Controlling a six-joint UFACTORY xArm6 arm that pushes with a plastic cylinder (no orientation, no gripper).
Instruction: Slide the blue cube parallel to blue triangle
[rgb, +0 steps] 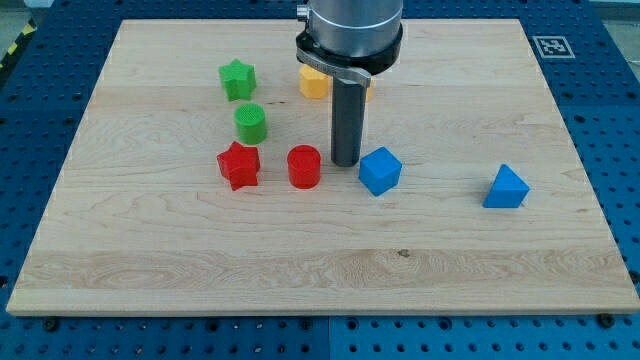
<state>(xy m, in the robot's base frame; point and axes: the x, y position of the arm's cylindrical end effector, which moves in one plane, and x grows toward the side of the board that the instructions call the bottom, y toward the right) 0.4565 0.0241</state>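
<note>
The blue cube (380, 170) lies near the board's middle. The blue triangle (506, 187) lies well to its right, slightly lower in the view. My tip (345, 163) stands on the board just left of the blue cube, close to it or touching it, between the cube and the red cylinder (303, 166).
A red star (239, 165) lies left of the red cylinder. A green cylinder (250, 123) and a green star (237, 79) lie above them. A yellow block (313, 82) is partly hidden behind the arm. The wooden board (320, 270) ends near the view's bottom.
</note>
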